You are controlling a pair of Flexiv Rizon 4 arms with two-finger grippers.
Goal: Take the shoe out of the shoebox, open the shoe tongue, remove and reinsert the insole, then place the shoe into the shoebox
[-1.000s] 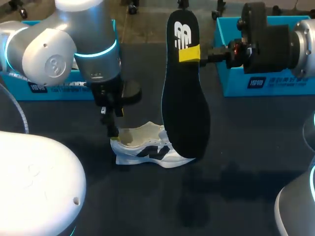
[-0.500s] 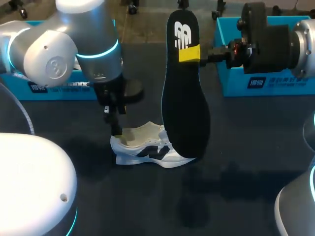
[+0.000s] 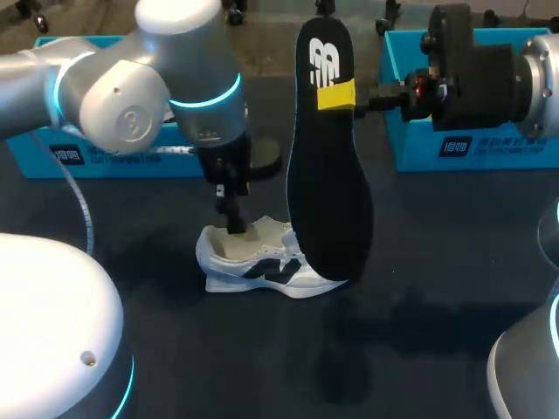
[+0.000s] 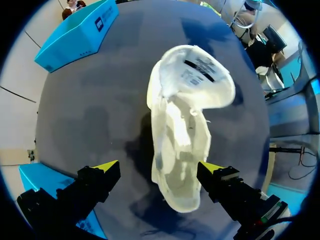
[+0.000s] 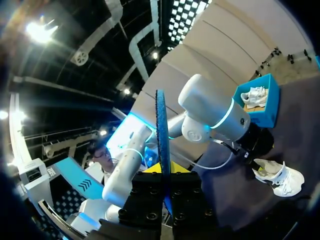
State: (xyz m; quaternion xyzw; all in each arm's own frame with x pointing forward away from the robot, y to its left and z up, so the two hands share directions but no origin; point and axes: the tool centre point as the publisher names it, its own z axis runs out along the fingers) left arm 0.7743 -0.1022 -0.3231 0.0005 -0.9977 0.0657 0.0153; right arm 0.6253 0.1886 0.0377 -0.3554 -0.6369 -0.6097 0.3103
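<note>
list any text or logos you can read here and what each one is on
insole: white logo near its upper end, a stylised mark, no wording to quote
tongue label: dark print, too blurred to read
shoe side: dark mark only, no words
left box: white label, too small to read
right box: white label, too small to read

Looks like a robotics lab or test hall. Shown by two grey machine arms, the left arm [image 3: 131,105] and the right arm [image 3: 489,83], with glowing cyan bands at the joints, set over a dark table [image 3: 419,288], plus a left blue box [image 3: 105,157] and a right blue box [image 3: 472,144] along its far edge.
</note>
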